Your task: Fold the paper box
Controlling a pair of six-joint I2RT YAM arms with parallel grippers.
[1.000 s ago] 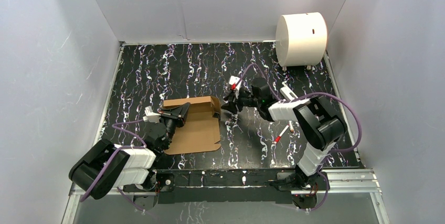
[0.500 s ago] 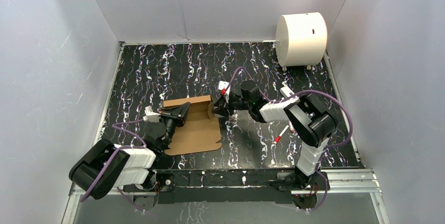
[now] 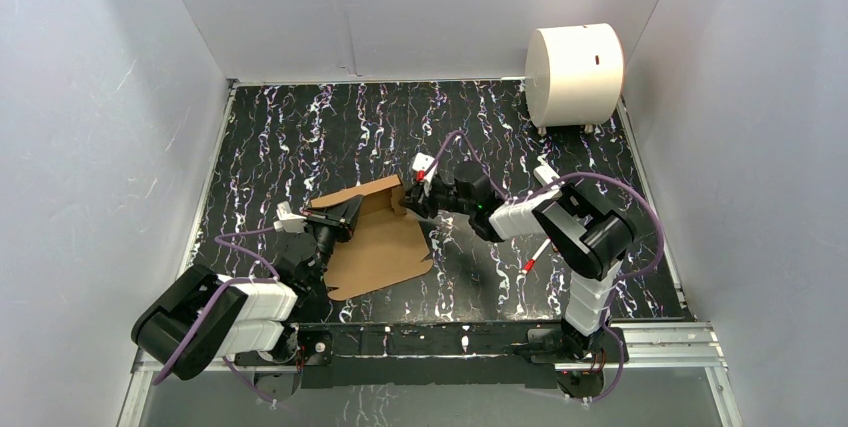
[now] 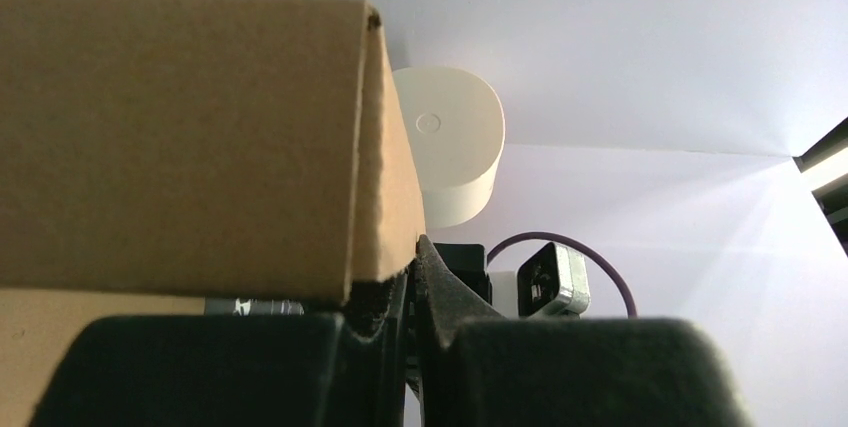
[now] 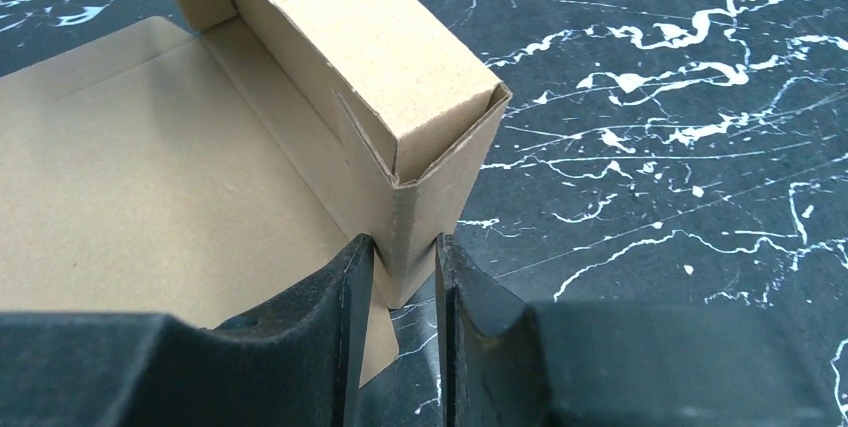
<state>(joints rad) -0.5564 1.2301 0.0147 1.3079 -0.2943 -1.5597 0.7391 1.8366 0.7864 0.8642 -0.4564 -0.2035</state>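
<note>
Both arms' jaws clamp the paper box (image 3: pixel 385 242) (one wall raised).

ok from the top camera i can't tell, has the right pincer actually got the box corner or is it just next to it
observer: It has it. The right wrist camera shows the right pincer with a finger pressed on each side of the paper box corner flap.
operator: is that wall up
observer: Yes. The wall at that corner stands upright and is folded over double.
operator: and the left one
observer: The left wrist camera shows the left pincer shut on the edge of the raised cardboard.
</note>
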